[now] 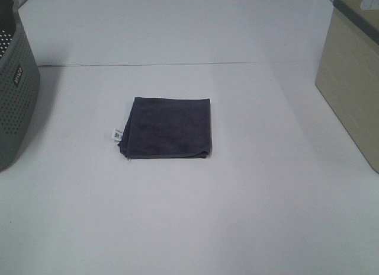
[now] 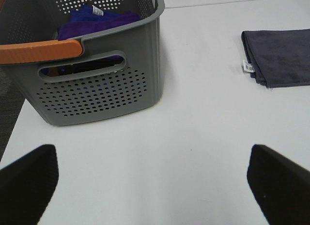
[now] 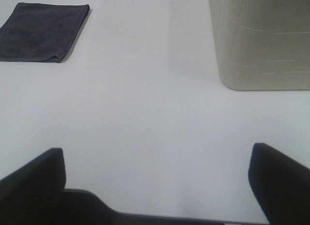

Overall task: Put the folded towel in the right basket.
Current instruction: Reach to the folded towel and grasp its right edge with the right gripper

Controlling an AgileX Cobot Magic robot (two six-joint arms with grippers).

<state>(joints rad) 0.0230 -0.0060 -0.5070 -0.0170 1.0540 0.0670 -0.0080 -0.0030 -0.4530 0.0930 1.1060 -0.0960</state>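
Left gripper (image 2: 150, 154) spread wide and empty, right gripper (image 3: 156, 150) spread wide and empty

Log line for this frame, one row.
stage: not started | towel: folded, flat on table centre | right basket: beige, at right edge | jaws: both open, empty

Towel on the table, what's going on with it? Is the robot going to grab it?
Nothing is holding it right now. The dark folded towel lies flat in the middle of the white table. The left gripper is open near the grey basket, which has a purple cloth inside. The right gripper is open near the beige basket, where the towel should go. The pick-up has not started yet.
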